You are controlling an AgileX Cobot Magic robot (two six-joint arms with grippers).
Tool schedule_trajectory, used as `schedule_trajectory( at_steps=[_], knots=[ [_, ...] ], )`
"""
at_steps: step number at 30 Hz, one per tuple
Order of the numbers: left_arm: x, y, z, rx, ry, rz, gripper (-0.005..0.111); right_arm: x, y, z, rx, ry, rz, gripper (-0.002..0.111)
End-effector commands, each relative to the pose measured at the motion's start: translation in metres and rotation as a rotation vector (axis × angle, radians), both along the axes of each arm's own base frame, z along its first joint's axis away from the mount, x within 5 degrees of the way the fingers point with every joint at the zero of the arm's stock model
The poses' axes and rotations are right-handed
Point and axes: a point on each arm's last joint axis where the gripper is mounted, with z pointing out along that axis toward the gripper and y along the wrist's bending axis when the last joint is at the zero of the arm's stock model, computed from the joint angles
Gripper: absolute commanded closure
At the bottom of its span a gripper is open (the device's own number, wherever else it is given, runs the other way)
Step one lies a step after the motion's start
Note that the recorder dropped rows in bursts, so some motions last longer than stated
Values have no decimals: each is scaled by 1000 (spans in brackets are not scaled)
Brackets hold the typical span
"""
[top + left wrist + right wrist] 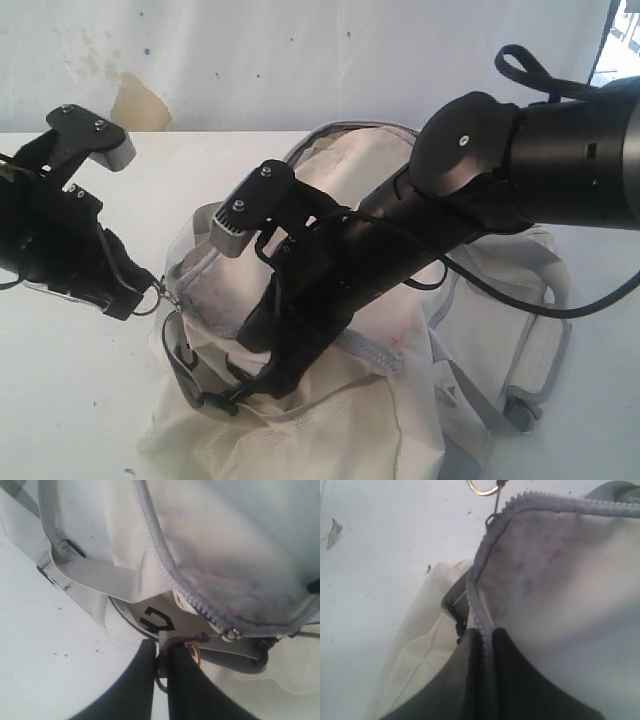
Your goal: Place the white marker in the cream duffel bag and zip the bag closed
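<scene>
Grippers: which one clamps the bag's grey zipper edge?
The right gripper, shut on it; the left gripper pinches a ringed tab at the cream duffel bag's end.

White table (pixel 70 400) before a pale wall (pixel 300 60) (tan-stained).

Both arms matte black. Right arm (pixel 560 150): bulky round joint (pixel 470 150) with one small screw (pixel 462 140), tiny green light (pixel 594 182), loose black cables (pixel 520 300) along it. Its wrist has a black bracket (pixel 265 190) with a silver-grey camera block (pixel 232 228), two screws on top. Left arm (pixel 50 230): same bracket and block. Left gripper (pixel 161 647), right gripper (pixel 487 636): plain black tapered fingers (pixel 517 680).
</scene>
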Motion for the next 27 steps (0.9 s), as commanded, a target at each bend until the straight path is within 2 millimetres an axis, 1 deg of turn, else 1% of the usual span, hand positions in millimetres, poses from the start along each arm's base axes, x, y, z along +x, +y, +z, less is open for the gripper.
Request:
schedule_trajectory(
  at_steps=[1,3,4,7,8,10,13,17,21,24,27],
  knots=[
    [12,2,11,-44,-145,66,107,-6,-3,-3,-38,29,66,108],
    [19,2,15,-68,-227,94,107,-8,-3,-3,-42,38,75,108],
    [22,2,18,-79,-267,108,107,-11,-3,-4,-62,36,107,108],
    [30,4,9,-45,-266,98,107,-19,-2,-4,-122,-18,186,108],
    [32,6,6,-30,-256,90,107,-20,-2,-4,-123,-10,184,108],
    [34,9,5,-10,-267,80,107,-19,-3,-4,-134,-8,173,108],
    [41,10,15,-4,-352,62,107,-19,-3,-4,-137,-7,174,108],
    [49,6,32,-31,-398,69,107,-20,-4,-5,-147,-5,185,108],
    [64,0,34,-17,-391,40,107,-21,-5,-5,-155,-1,193,108],
    [73,-5,30,0,-350,9,107,-20,-5,-5,-154,-2,192,108],
    [76,-7,23,35,-322,-43,107,-20,-5,-5,-159,-3,196,108]
  ],
)
